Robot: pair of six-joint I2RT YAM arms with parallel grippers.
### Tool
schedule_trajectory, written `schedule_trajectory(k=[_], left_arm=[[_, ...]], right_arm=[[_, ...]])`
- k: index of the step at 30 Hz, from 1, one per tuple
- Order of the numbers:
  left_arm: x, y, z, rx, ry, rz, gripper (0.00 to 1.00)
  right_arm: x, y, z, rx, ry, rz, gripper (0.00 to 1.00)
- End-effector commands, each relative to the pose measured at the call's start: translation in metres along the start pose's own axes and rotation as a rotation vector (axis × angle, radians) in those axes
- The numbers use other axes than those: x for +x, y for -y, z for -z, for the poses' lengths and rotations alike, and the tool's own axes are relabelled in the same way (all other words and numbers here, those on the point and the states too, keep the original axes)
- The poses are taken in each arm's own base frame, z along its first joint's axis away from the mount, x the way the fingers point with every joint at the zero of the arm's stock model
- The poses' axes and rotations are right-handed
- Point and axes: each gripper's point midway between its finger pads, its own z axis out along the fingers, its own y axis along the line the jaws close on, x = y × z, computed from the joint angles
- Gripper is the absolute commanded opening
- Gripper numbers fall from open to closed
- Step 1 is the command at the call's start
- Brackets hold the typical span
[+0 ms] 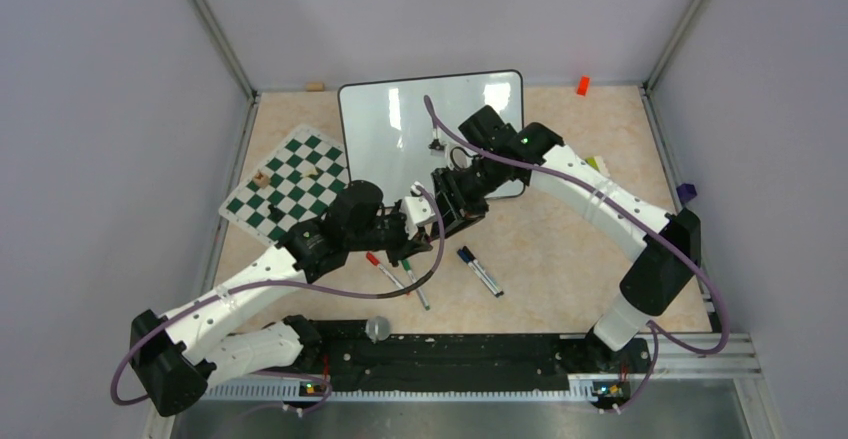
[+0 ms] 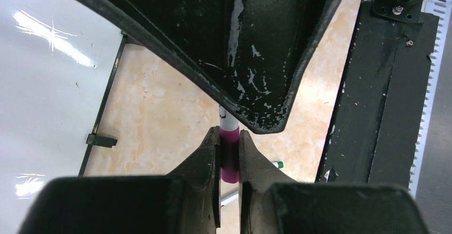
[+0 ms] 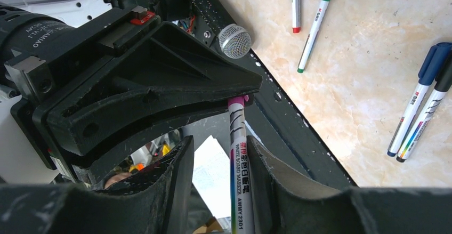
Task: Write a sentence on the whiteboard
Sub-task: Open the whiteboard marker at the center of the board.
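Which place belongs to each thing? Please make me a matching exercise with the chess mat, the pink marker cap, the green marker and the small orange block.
Things:
1. chess mat
2. pink marker cap
3. green marker
4. orange block

Places:
A. lying on the table beside the red marker
B. at the table's far edge, right of the whiteboard
C. clamped between the fingers of the left gripper
D. on the table, left of the whiteboard

Pairs: 1-D, 2-C, 3-A, 4-B
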Motion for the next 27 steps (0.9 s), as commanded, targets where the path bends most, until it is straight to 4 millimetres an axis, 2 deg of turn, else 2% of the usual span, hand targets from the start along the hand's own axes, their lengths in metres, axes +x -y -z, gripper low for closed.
schedule_trajectory(k=[1,10,13,15,23,27], left_arm=[[-0.039,0.001,0.005,0.008,0.12,-0.072,0.0],[-0.04,0.003,0.008,0.008,0.129,-0.084,0.0],[-0.041,0.003,0.008,0.014,0.132,-0.088,0.0],[-0.042,0.002,0.008,0.01,0.133,-0.089,0.0],[-0.033,-0.004,0.01,-0.045,0.143,-0.096,0.0],[-0.015,-0.005,0.01,-0.063,0.105,-0.091,0.0]], right_arm=[[0.002,-0.01,-0.005,-0.029,-0.024,0.047,0.4],[-0.003,-0.005,-0.003,-0.005,-0.007,0.045,0.33],[-0.005,-0.006,-0.004,-0.01,-0.006,0.039,0.19],[-0.006,-0.007,-0.005,-0.013,-0.003,0.037,0.0],[-0.001,-0.001,0.0,0.01,0.019,0.026,0.0],[-0.003,-0.002,0.014,-0.005,0.049,0.017,0.0]])
